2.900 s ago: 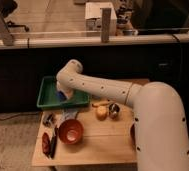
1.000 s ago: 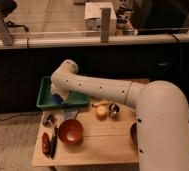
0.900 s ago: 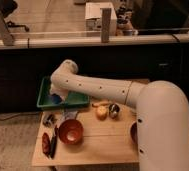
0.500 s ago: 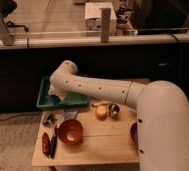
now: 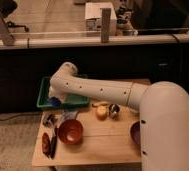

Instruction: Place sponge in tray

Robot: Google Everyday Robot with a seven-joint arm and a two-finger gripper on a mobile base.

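The green tray sits at the back left of the wooden table. The white arm reaches across from the right, and my gripper hangs down from the wrist above the tray's left part. The blue sponge shows right at the gripper's tip, well above the tray floor. The sponge is still held.
A red-orange bowl stands in front of the tray. A yellowish fruit and a small dark cup lie mid-table. A dark bowl is partly hidden by the arm at right. Utensils lie at the front left.
The gripper has moved left with the sponge, from above the tray's middle to above its left part. In the last half second it has barely moved.
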